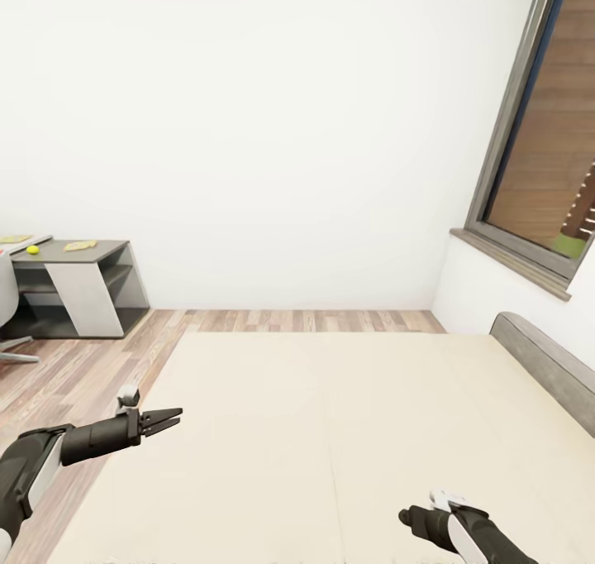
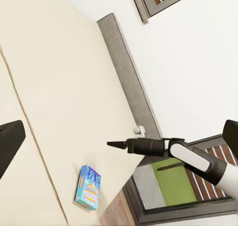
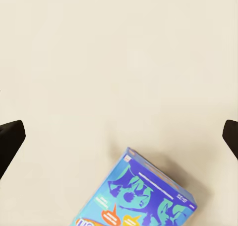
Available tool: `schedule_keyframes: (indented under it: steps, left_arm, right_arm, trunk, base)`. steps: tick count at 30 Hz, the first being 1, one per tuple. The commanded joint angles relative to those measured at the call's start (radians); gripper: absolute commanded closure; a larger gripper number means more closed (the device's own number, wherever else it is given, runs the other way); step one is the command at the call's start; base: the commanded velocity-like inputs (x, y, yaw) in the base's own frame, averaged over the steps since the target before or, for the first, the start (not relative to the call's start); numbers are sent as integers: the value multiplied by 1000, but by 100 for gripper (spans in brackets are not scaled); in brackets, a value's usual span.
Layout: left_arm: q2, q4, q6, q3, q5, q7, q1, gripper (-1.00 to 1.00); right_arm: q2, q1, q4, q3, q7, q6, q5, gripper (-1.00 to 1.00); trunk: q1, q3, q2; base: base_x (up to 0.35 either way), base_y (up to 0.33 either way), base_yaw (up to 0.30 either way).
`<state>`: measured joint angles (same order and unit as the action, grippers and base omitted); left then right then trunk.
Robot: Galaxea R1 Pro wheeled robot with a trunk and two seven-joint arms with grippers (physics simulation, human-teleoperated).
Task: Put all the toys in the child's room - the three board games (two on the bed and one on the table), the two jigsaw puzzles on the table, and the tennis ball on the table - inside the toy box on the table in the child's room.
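A blue board game with cartoon figures lies flat on the beige bed, close to the mattress edge. My right gripper hovers above it, open, its dark fingers spread wide and empty. My left gripper hangs open over the bed's left edge, holding nothing. Far left stands the table, with the tennis ball and two yellow jigsaw puzzles on it. The toy box is out of view.
A grey headboard runs along the bed's right side under a window. A grey chair stands by the table. Wood-plank floor lies between the table and the bed.
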<state>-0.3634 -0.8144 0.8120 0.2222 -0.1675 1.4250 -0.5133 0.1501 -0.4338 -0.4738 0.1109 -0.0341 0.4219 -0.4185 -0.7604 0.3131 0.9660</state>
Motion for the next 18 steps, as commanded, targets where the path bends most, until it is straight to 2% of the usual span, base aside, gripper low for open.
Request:
schedule_keyframes:
  steps: [1,4,7,8,11,18]
  left_arm:
    - [0,0,10,0,-1,3,-1,-100]
    - [1,0,10,-2,-2,3,-1,-100]
    - [14,-3,11,-8,-2,4,-1,-100]
    - [33,-4,11,-19,-2,4,-1,-100]
    - [65,-8,13,-44,-2,4,-1,-100]
    - [125,-17,22,-97,-1,-6,-10,-100]
  right_arm:
    - [1,-1,-1,4,-1,4,0,-100]
    - [1,-2,-1,5,-2,3,0,-100]
    - [2,-2,0,5,-2,3,0,-100]
    - [2,-2,2,5,-2,3,0,-100]
    - [2,-2,5,6,-3,2,0,-100]
    - [2,-2,8,7,-2,-2,0,-100]
  trunk:
    - [0,3,1]
    - [0,8,1]
    - [0,13,1]
    - [0,15,1]
    - [0,19,1]
    - [0,31,1]
  base:
    - [0,0,0]
    - [0,0,0]
    - [0,0,0]
    - [0,0,0]
    - [0,0,0]
    - [0,0,0]
